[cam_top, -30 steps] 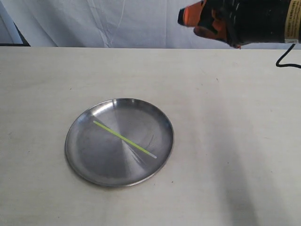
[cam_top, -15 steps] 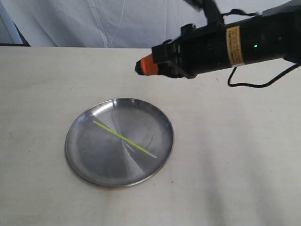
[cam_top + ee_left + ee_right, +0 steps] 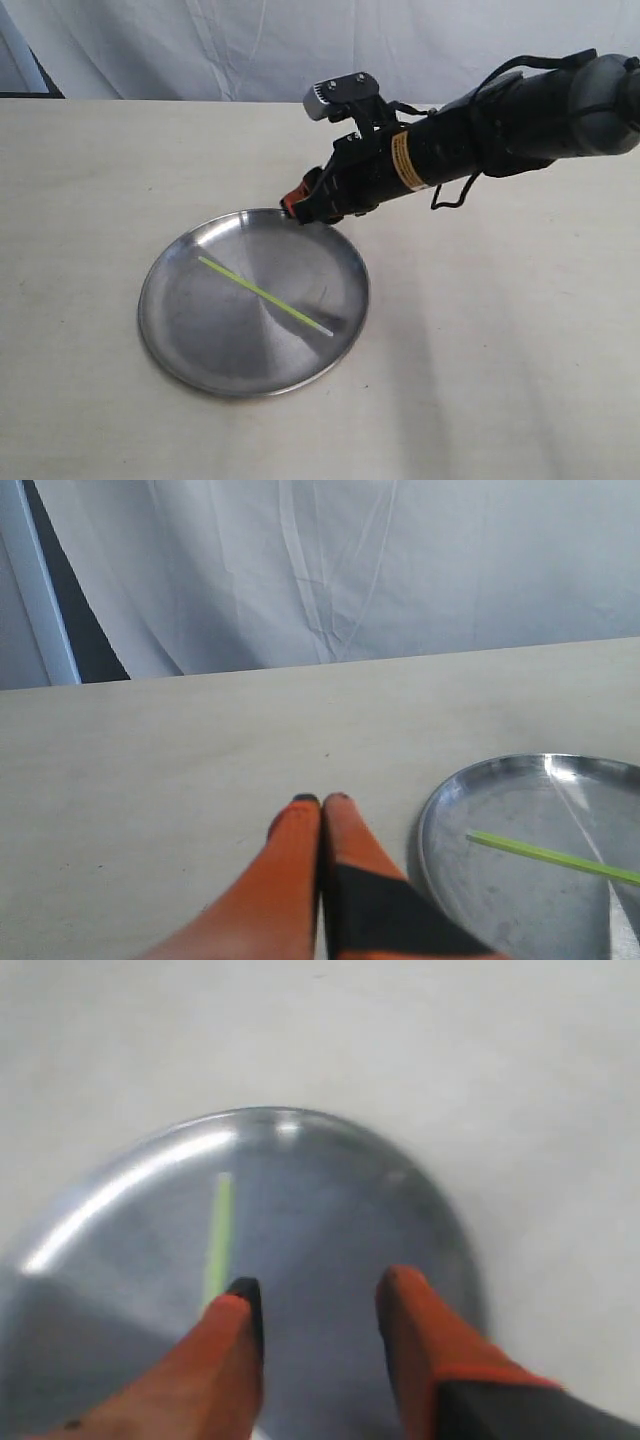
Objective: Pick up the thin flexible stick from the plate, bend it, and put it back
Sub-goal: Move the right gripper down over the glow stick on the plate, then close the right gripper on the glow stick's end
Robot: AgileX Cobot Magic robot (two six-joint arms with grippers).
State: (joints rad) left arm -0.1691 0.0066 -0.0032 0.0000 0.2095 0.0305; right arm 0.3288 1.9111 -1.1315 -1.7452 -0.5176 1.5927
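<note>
The thin yellow-green stick [image 3: 262, 294] lies straight across the round steel plate [image 3: 180, 350], its clear tip toward the plate's right side. My right gripper [image 3: 297, 207] hovers over the plate's far rim, reaching in from the right. In the right wrist view its orange fingers [image 3: 315, 1295] stand apart with nothing between them, above the plate [image 3: 440, 1220], and the stick [image 3: 217, 1235] runs beside one fingertip. My left gripper [image 3: 321, 800] is shut and empty over the bare table, with the plate [image 3: 440, 880] and the stick [image 3: 550, 856] off to its side. It does not show in the exterior view.
The plate sits on a pale wooden table [image 3: 500, 350]. A white cloth backdrop [image 3: 250, 45] hangs behind the table's far edge. A dark upright post [image 3: 60, 580] stands by the cloth.
My right arm has swung down and leftward from the upper right, bringing its gripper low over the plate's far rim. The stick and plate have not moved.
</note>
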